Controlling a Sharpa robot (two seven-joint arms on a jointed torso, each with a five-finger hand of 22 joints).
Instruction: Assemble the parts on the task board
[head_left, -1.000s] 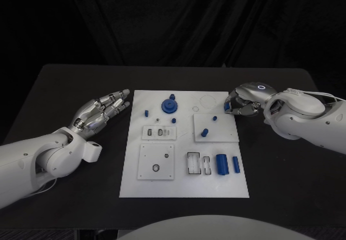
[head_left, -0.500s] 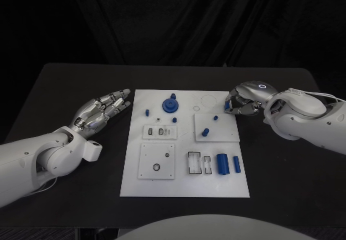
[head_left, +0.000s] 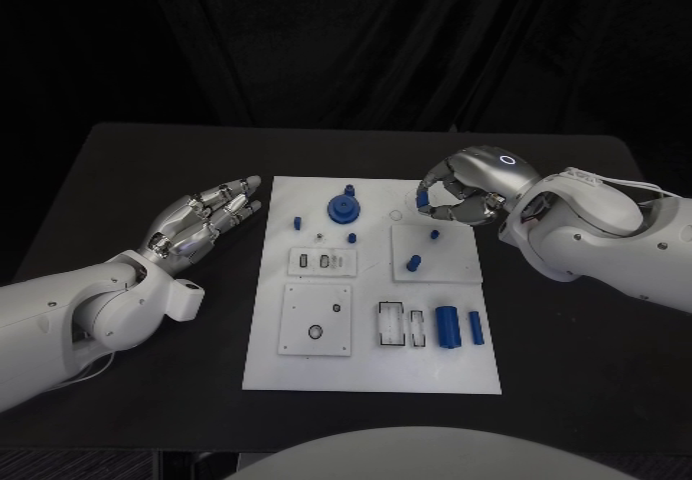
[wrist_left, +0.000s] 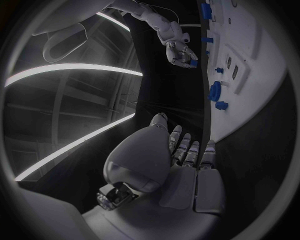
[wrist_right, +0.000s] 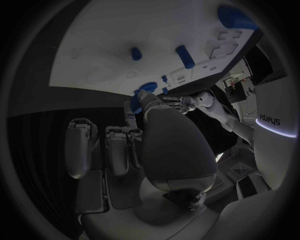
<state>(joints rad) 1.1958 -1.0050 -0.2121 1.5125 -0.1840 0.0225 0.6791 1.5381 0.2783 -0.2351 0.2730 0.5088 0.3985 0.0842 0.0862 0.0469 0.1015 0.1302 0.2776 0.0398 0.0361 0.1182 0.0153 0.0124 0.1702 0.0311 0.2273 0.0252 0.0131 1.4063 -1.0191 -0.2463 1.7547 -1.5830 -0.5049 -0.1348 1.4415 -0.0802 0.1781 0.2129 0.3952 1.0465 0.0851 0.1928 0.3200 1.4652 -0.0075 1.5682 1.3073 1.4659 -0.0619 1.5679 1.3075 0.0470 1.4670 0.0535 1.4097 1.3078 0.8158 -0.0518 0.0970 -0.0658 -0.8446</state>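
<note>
Black cloth hangs behind a black table (head_left: 130, 180), and the white task board (head_left: 371, 370) lies flat in its middle; the board carries several raised white plates and recesses. Near its far edge stands a round blue gear (head_left: 343, 209) with a knob on top; just beside it are a short blue peg (head_left: 299, 222) and a smaller blue pin (head_left: 352, 238). On the square plate (head_left: 451, 265) at the right stand two blue pegs, a thin one (head_left: 434, 235) and a thicker tilted one (head_left: 413, 263). The small plate (head_left: 320, 262) in the middle has empty slots with dark outlines; the lower left plate (head_left: 315, 320) has a round hole with a dark outline (head_left: 315, 334). Near the lower right, two narrow rectangular pockets (head_left: 387, 325) are beside a blue cylinder (head_left: 447, 327) and a thinner blue rod (head_left: 475, 327), both lying on the board.

The left robot hand (head_left: 202, 220) rests beside the left edge of the board, fingers stretched out and apart, holding nothing; the right robot hand (head_left: 459, 195) hangs over the far right corner of the board, fingers curled inward; a small blue part (wrist_right: 135, 103) shows at its fingertips in the right wrist view, pinched there.
</note>
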